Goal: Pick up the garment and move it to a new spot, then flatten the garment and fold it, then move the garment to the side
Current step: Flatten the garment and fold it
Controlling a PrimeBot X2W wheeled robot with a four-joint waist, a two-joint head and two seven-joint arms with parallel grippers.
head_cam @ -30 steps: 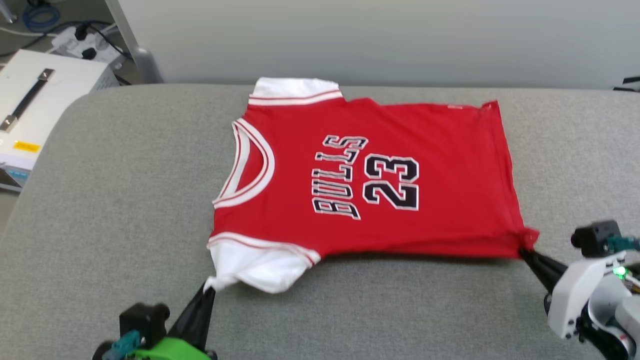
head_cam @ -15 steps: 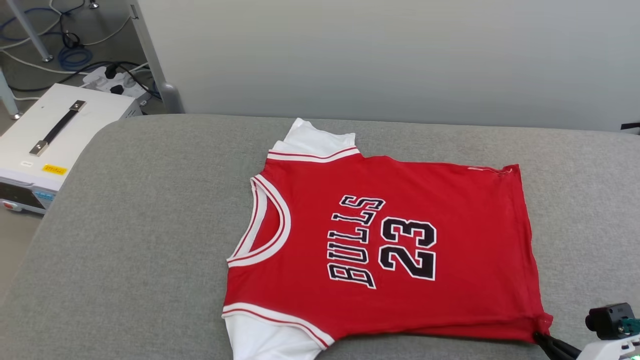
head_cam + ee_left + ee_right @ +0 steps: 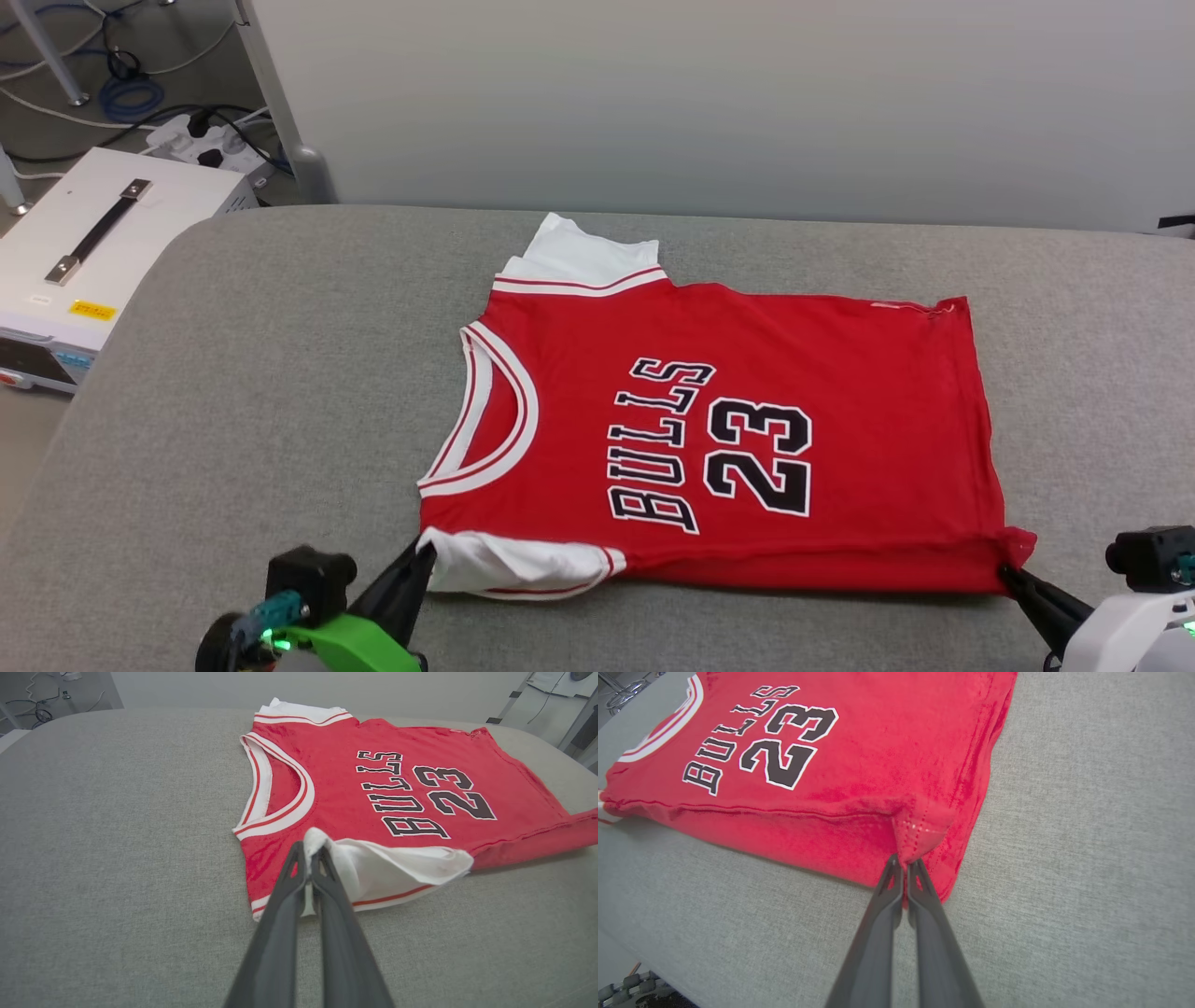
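At far left, a white box with a black strap handle (image 3: pixel 103 233) sits beside the grey fabric-covered surface (image 3: pixel 233 392). The left gripper (image 3: pixel 425 553) is closed on the near white sleeve of the red jersey-style garment (image 3: pixel 840 392), which lies flat mid-surface, lettering up. The right gripper (image 3: pixel 1008 573) is clamped on its near hem corner.

Grey fabric-covered table (image 3: pixel 233 392). Left of the table, white box (image 3: pixel 140 233) with black strap handle and yellow label. Beyond the table's far left corner, power strip (image 3: pixel 191 140), tangled cables (image 3: pixel 126 93), metal leg (image 3: pixel 313 175). Behind the table, pale wall (image 3: pixel 700 93).
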